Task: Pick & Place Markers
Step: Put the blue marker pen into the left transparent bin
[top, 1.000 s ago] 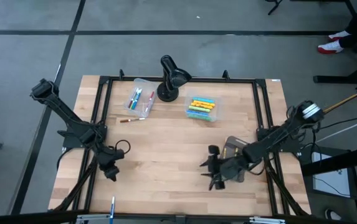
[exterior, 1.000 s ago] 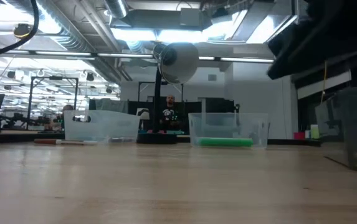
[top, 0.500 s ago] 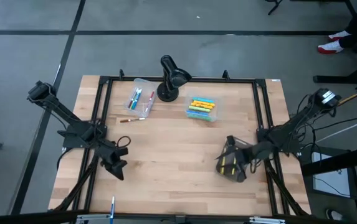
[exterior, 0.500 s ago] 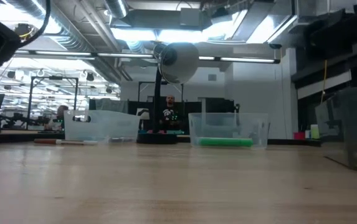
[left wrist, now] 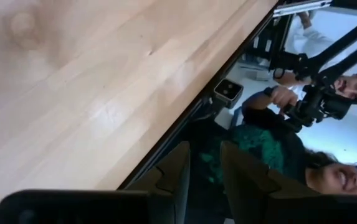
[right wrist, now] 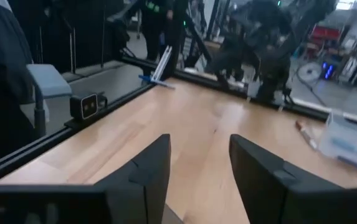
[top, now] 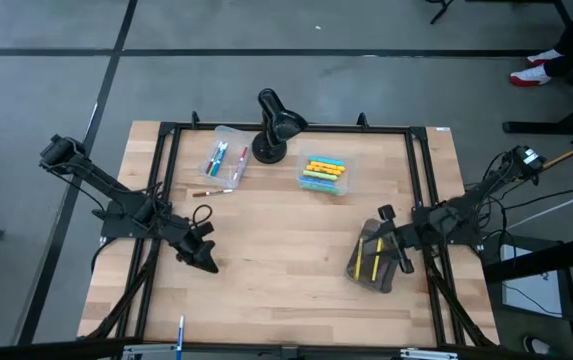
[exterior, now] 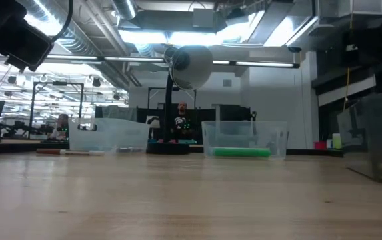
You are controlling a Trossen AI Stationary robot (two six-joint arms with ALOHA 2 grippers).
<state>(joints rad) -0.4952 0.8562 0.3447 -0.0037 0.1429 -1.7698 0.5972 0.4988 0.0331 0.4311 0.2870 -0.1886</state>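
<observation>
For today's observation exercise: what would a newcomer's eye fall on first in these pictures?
Probably the clear bin of bright yellow, green and blue markers at the table's far middle, right of the black desk lamp. Left of the lamp, a second clear bin holds a few markers, with one loose marker beside it. Both grippers, left gripper and right gripper, hold nothing.

At the far edge of the wooden tabletop (exterior: 177, 200) stand two clear bins (exterior: 107, 135), a black lamp (exterior: 189, 67) between them; green markers (exterior: 241, 152) lie in the right bin.
</observation>
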